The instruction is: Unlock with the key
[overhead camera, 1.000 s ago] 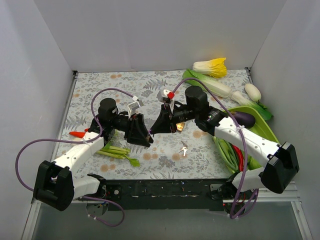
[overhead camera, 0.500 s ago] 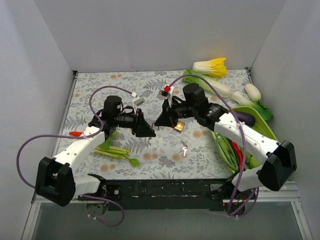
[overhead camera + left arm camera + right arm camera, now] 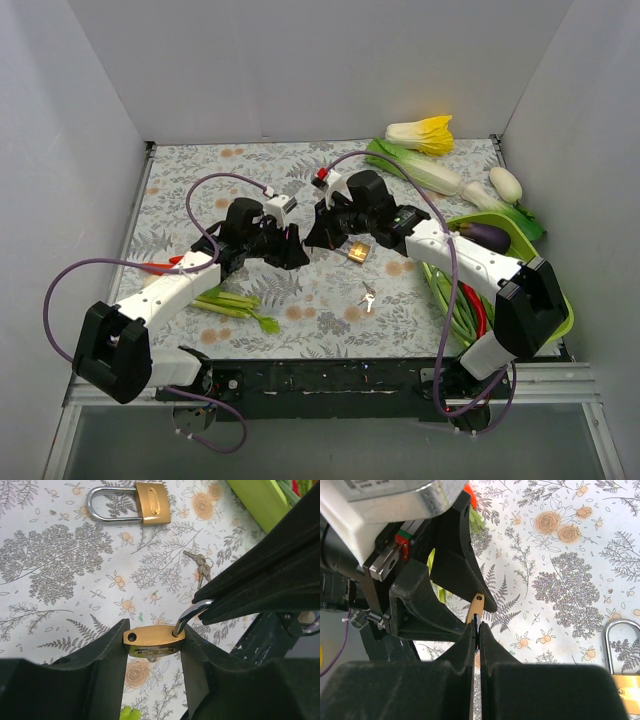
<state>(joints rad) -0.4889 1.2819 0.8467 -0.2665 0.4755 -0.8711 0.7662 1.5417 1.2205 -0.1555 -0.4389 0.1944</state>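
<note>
Over the middle of the flowered table, we note that both arms already met a second ago and have since moved lower together. The right gripper has just clenched: its fingers now pinch the silver shackle of the small brass padlock. The left gripper grasps that padlock's body between its fingers, as it did a second ago. The lock is thus held clear of the cloth by both claws at once. Whether the shackle is seated or free at its far leg, we cannot tell.

We judge that unlocking has not begun, since neither claw has the key and one of them would have to let go to fetch it.

The key lies flat on the cloth toward the near edge, apart from both grippers and near the larger brass padlock. It shows as a few tiny, thin, shiny silver keys fanned out from a small ring.
</note>
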